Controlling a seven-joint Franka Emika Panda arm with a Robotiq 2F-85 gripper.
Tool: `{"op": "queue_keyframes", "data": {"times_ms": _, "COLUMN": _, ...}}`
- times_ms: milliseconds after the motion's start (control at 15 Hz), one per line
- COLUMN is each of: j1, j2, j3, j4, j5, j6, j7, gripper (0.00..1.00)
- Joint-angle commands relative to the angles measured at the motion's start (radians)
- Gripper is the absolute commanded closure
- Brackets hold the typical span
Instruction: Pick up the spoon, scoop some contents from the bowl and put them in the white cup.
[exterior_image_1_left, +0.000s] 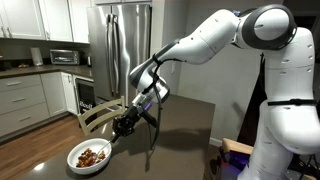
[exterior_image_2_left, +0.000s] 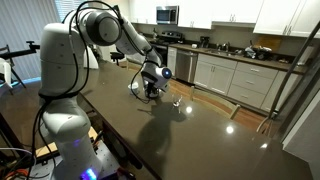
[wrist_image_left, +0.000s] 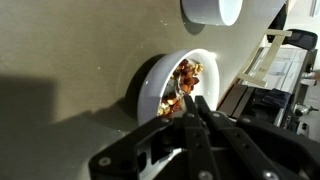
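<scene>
Jaws pressed together, a slim spoon between them, the gripper (wrist_image_left: 196, 104) hangs at the 5 o'clock rim of the bowl (wrist_image_left: 150, 88), where a good scoop would dip under the contents (wrist_image_left: 186, 78), then ride level to the white cup (wrist_image_left: 212, 10) at 1 o'clock.

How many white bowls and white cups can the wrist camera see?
white bowl: 1
white cup: 1
Total: 2
</scene>
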Motion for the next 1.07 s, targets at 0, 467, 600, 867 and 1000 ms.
{"op": "queue_keyframes", "data": {"times_ms": 0, "j1": -0.023, "j2": 0.016, "j3": 0.006, "j4": 0.02, "j5": 0.07, "j6": -0.055, "j7": -0.05, "gripper": 0.96}}
{"op": "queue_keyframes", "data": {"times_ms": 467, "j1": -0.026, "j2": -0.003, "j3": -0.012, "j4": 0.022, "j5": 0.08, "j6": -0.11, "j7": -0.054, "gripper": 0.96}}
{"op": "queue_keyframes", "data": {"times_ms": 600, "j1": -0.027, "j2": -0.01, "j3": -0.016, "j4": 0.026, "j5": 0.074, "j6": -0.117, "j7": -0.052, "gripper": 0.96}}
{"op": "queue_keyframes", "data": {"times_ms": 867, "j1": -0.026, "j2": -0.027, "j3": -0.021, "j4": 0.033, "j5": 0.069, "j6": -0.117, "j7": -0.05, "gripper": 0.96}}
{"op": "queue_keyframes", "data": {"times_ms": 1000, "j1": -0.026, "j2": -0.04, "j3": -0.02, "j4": 0.031, "j5": 0.071, "j6": -0.123, "j7": -0.052, "gripper": 0.96}}
